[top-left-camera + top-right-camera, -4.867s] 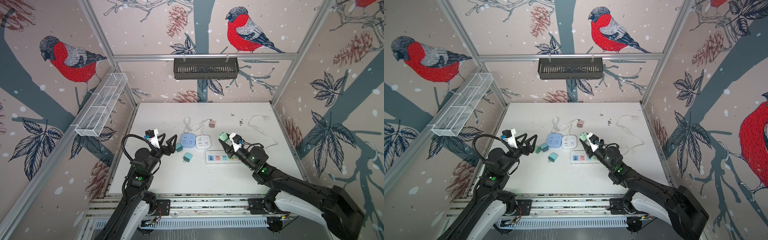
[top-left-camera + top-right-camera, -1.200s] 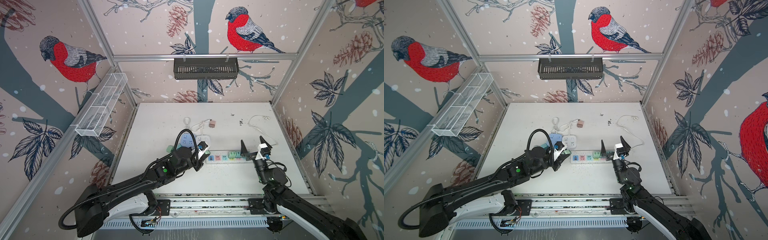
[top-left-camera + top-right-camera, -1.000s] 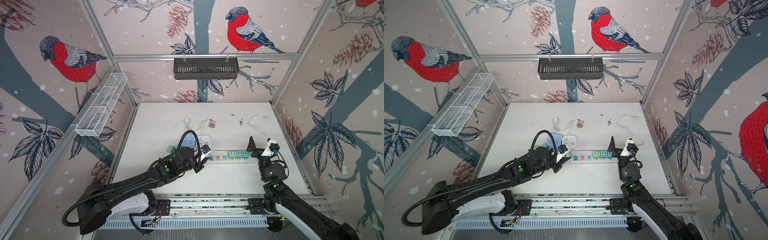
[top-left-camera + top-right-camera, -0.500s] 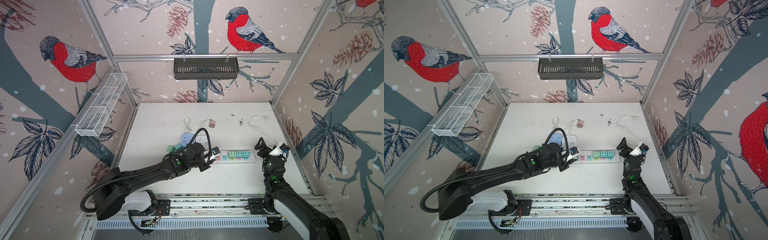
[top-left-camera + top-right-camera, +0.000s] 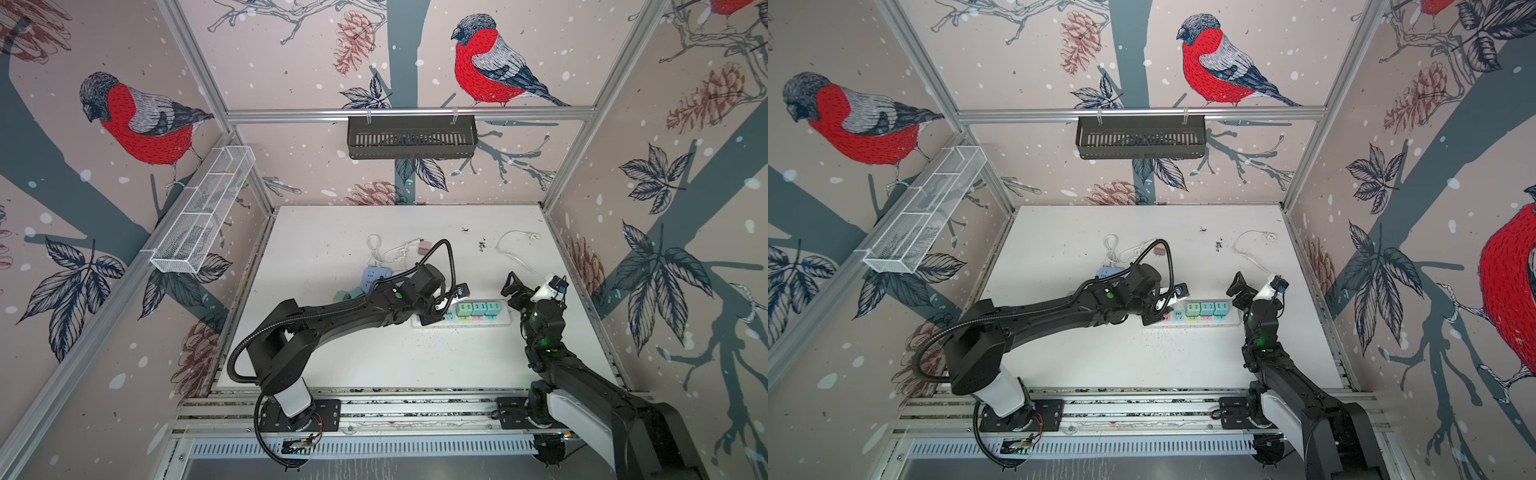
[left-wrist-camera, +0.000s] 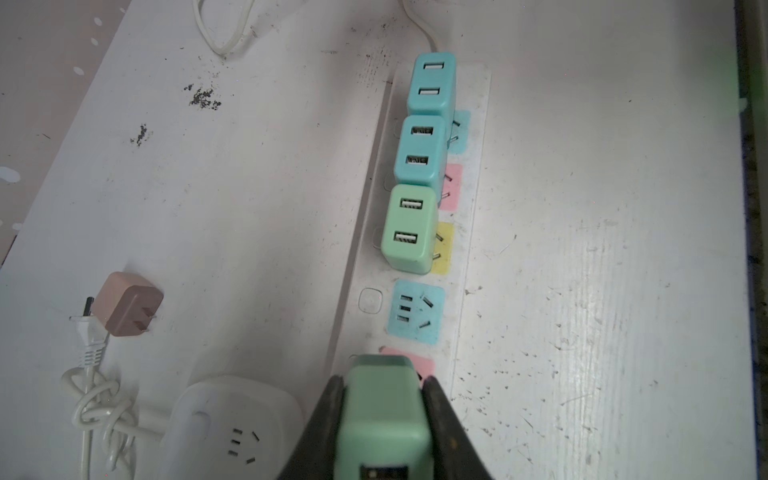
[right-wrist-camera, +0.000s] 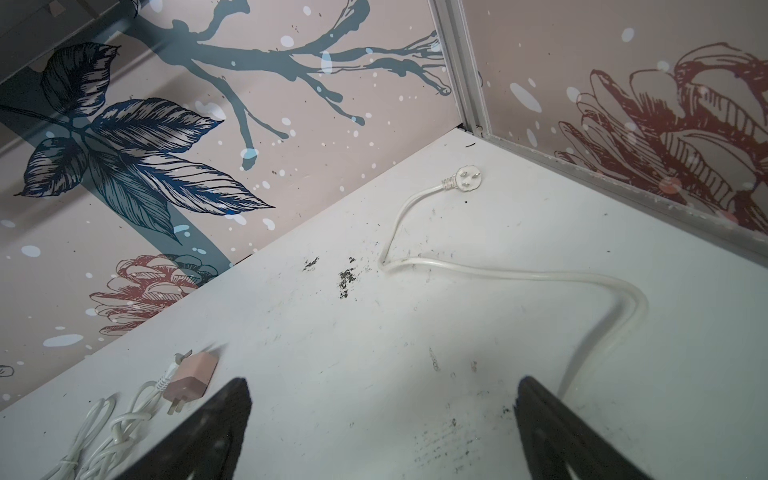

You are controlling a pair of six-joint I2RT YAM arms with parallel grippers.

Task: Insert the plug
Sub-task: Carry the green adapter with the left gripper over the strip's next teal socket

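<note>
Plug (image 6: 384,419) sits pinched in left end effector (image 6: 383,380), at pink socket (image 6: 423,366).

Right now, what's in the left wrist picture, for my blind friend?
The black left pincer grips a mint-green plastic charger plug at the pink socket of a white power strip. Three square chargers sit plugged in past an empty blue socket.

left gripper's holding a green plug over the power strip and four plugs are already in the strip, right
Not quite: three plugs, not four, are already in the power strip, as the left wrist view shows. The rest holds: the left gripper holds a green plug over the strip.
</note>
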